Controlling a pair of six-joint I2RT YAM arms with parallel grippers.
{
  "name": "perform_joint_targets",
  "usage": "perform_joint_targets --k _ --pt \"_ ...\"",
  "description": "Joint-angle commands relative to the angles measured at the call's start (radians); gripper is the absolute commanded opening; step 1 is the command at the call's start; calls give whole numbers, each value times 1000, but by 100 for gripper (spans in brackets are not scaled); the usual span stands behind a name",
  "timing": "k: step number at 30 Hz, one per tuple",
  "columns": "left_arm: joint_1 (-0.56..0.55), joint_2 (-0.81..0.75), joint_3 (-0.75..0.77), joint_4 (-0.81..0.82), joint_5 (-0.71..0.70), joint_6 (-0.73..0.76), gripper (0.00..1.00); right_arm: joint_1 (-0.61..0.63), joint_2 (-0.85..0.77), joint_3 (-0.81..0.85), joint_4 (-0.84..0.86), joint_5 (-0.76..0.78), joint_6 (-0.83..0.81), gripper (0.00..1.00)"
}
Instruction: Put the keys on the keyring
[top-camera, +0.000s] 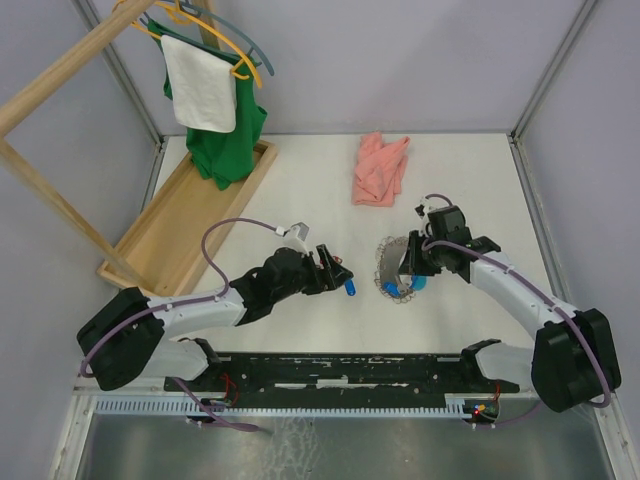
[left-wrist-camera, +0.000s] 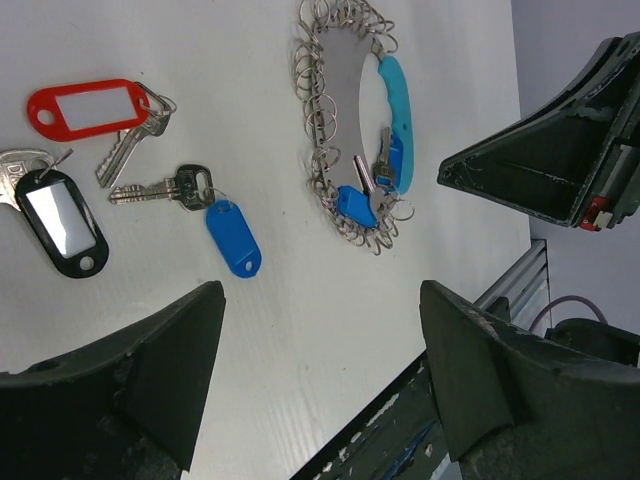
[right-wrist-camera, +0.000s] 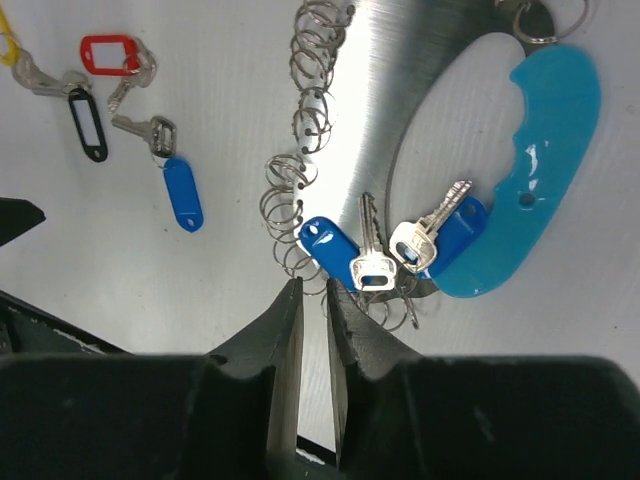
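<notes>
Four loose keys (right-wrist-camera: 150, 130), two blue-tagged keys (right-wrist-camera: 372, 265) on keyring (right-wrist-camera: 550, 150)

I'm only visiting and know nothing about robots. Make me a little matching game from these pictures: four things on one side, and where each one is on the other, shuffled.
Things:
1. red-tagged key
2. keyring
3. green shirt
4. pink cloth

Places:
A. crumpled at the far side of the table
B. at the fingertips of the right gripper
C. hanging from the wooden rack
D. lying loose beside the black-tagged key

Pairs: 1-D, 2-B, 3-C, 4-A.
</notes>
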Motion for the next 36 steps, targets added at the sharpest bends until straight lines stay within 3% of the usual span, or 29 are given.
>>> perform_joint_targets --k 1,6,12,18,22,25,31,36 --pt "-15 26 42 66 -23 -48 85 4 20 28 -94 114 -19 28" --pt "-21 17 25 61 -27 -44 85 5 41 3 -135 182 -26 39" --pt "-26 5 25 33 -33 -34 85 7 121 -18 -75 163 -22 40" --pt "-27 4 25 24 -40 -30 85 11 163 -47 -14 122 -14 32" --pt "-30 17 32 27 -37 -39 85 17 149 -41 -12 104 -18 13" --pt "-34 27 40 36 -33 -50 85 17 71 -39 7 73 -1 4" --pt "-36 42 58 60 -41 -104 85 20 -107 -48 79 15 71 1" --pt "-35 57 55 119 -40 -145 83 26 -148 -68 131 3 92 1"
